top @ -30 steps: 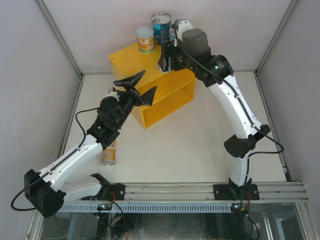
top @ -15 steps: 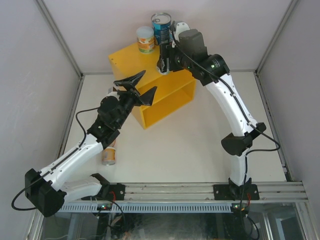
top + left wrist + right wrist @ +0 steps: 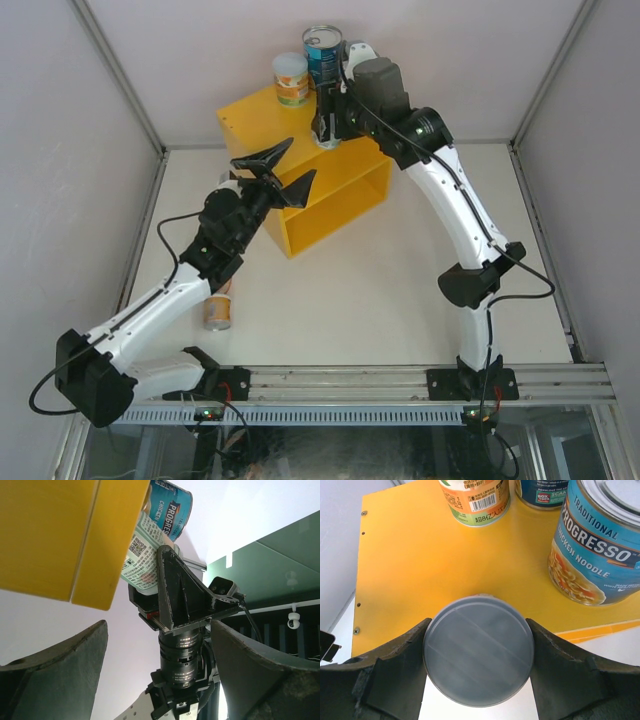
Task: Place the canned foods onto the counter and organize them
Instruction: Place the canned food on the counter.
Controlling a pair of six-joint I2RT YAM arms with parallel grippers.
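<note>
Right gripper [image 3: 328, 122] clamped on a small round can [image 3: 478, 650], fingers pressed to both sides of it; can has a flat pale grey lid, and the left wrist view shows a white-green label with a QR code and small print; it sits at the near edge of the yellow counter [image 3: 255, 120] top, partly out past the edge; can't tell if its base touches the top; behind it on the top: tall blue Progresso can [image 3: 592, 550], chicken noodle label, silver lid; orange-green labelled can [image 3: 476, 500] with barcode, upright; a second blue can [image 3: 540, 492] at the back, mostly cut off; left gripper [image 3: 300, 160] jaws apart, nothing between them, up by the counter's front-left side; one more can [image 3: 217, 307] lies on the table beside the left arm, tan-orange label, partly hidden.
</note>
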